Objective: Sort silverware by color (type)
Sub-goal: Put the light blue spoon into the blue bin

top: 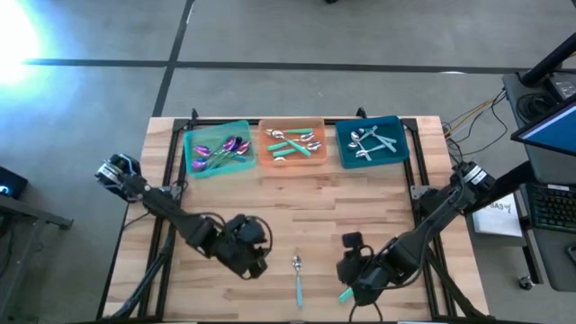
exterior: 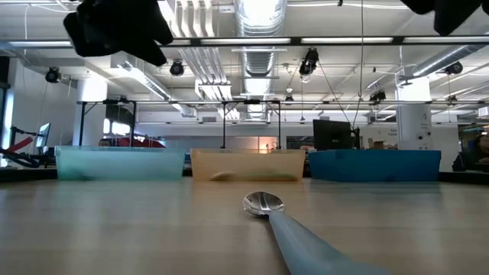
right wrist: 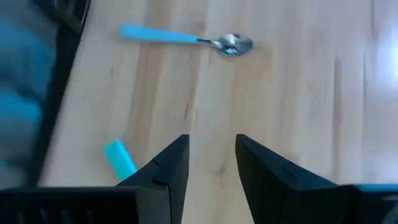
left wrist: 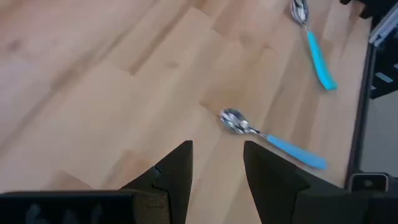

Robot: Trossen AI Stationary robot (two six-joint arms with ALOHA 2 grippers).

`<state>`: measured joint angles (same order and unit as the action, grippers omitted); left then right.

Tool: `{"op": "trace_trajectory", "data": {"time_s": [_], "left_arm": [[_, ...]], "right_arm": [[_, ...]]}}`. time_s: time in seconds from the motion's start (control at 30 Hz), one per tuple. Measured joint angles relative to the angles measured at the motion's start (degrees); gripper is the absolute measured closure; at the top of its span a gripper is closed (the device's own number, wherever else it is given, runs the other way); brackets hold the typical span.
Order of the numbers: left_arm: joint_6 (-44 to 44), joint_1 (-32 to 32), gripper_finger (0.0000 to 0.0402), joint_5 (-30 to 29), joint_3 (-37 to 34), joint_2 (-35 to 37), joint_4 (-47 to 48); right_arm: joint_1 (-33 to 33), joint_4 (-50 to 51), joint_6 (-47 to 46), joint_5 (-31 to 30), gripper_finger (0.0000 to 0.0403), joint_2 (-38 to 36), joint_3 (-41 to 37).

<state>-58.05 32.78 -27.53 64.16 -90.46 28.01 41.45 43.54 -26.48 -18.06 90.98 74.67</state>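
A spoon with a silver head and teal handle (top: 297, 275) lies flat on the wooden table near the front edge, between my two grippers. It also shows in the low view (exterior: 263, 204), the left wrist view (left wrist: 270, 140) and the right wrist view (right wrist: 186, 37). A second teal-handled spoon (top: 345, 293) lies beside my right gripper, partly hidden by it. Its handle end shows in the right wrist view (right wrist: 118, 157). My left gripper (top: 256, 261) (left wrist: 217, 149) is open and empty above the table, left of the middle spoon. My right gripper (top: 351, 270) (right wrist: 211, 140) is open and empty, right of it.
Three trays stand side by side along the far edge. The green tray (top: 191, 144) holds purple-headed spoons, the orange tray (top: 266, 149) silver-headed teal-handled spoons, and the teal tray (top: 401, 144) silver-headed spoons with light blue-teal handles. Bare wood lies between the trays and the arms.
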Motion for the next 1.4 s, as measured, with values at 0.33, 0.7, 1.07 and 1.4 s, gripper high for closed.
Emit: {"op": "trace_trajectory", "data": {"time_s": [0.33, 0.7, 1.07, 1.4], "left_arm": [[-7.2, 4.8, 0.0274, -0.5, 6.1, -6.7, 1.9], [-18.0, 9.3, 0.0274, -4.2, 25.8, -15.1, 38.9], [-36.4, 23.1, 0.0274, -9.8, 34.4, -16.3, 55.9], [-37.0, 26.4, 0.0275, -11.1, 34.2, -16.3, 57.9]], "right_arm": [[-2.5, -11.4, 1.9, 0.1, 0.0282, 6.5, 0.6], [-6.8, -23.6, -36.5, 1.7, 0.0282, 15.4, 0.7], [-7.0, -33.5, -52.7, 2.1, 0.0284, 24.6, 3.0], [-7.8, -27.7, -53.1, 2.6, 0.0303, 31.3, 11.8]]}}
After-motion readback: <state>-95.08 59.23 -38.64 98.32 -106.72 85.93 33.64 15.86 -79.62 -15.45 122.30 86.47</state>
